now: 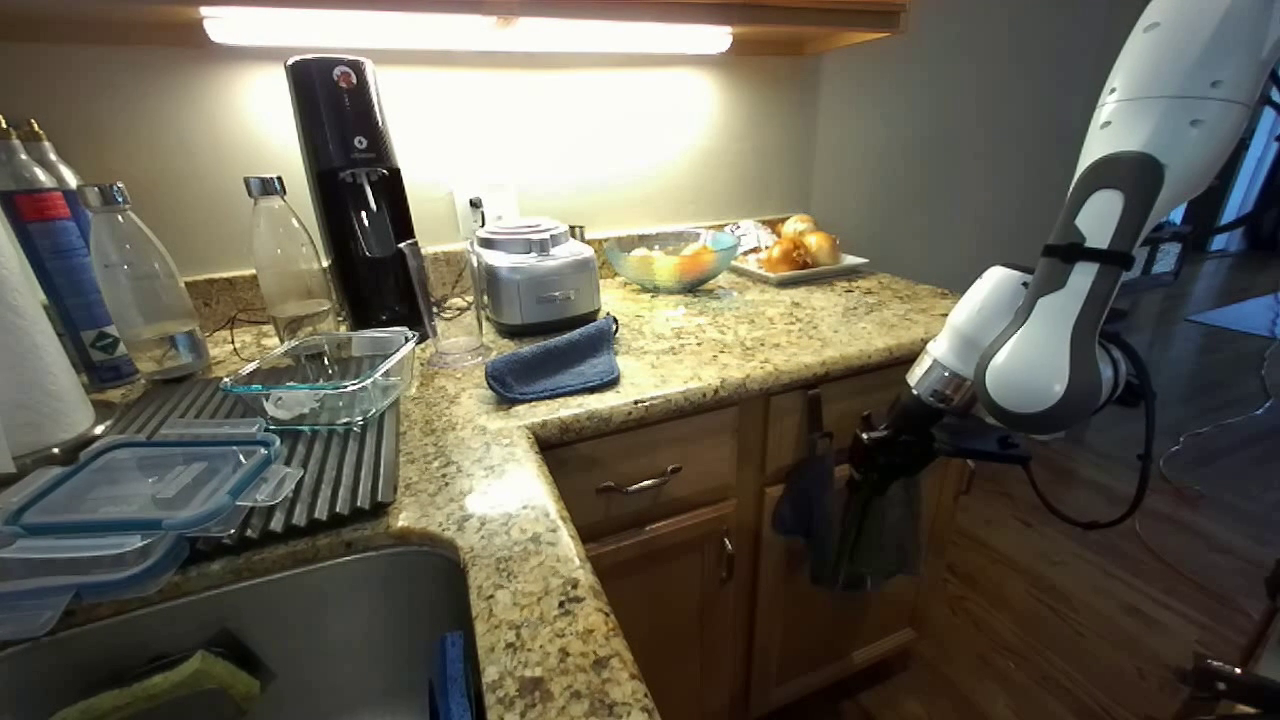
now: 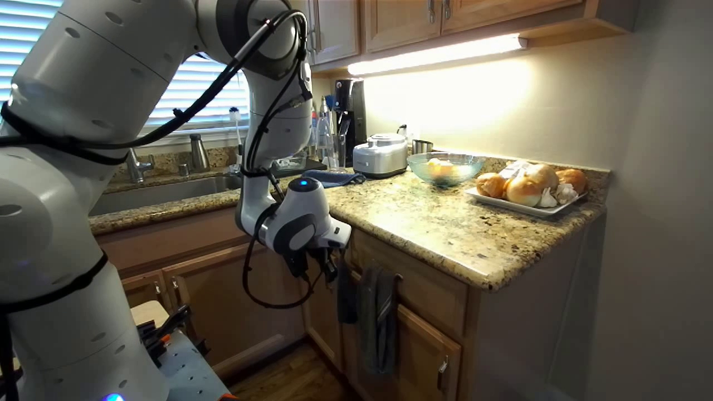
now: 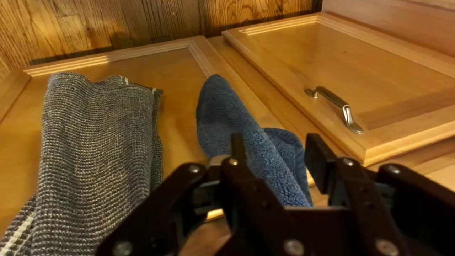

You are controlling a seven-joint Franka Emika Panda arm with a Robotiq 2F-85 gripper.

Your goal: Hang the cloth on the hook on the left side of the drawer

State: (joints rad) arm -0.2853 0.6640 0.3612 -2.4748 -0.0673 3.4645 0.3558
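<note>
A blue cloth (image 1: 803, 500) hangs against the cabinet front, below a dark hook (image 1: 815, 412) at the left side of the drawer (image 2: 431, 295). The cloth also shows in an exterior view (image 2: 346, 298) and in the wrist view (image 3: 256, 153). My gripper (image 3: 277, 151) is open, its fingers well apart. The blue cloth shows between and beyond the fingers; neither finger is closed on it. In both exterior views the gripper (image 1: 868, 458) (image 2: 316, 267) is in front of the drawer, close to the cloth. The hook is out of view in the wrist view.
A grey towel (image 3: 96, 149) hangs right of the blue cloth in an exterior view (image 2: 379, 323). Another blue cloth (image 1: 555, 360) lies on the granite counter (image 1: 720, 340). A cabinet handle (image 3: 336, 105) sticks out nearby. The counter edge overhangs the drawers.
</note>
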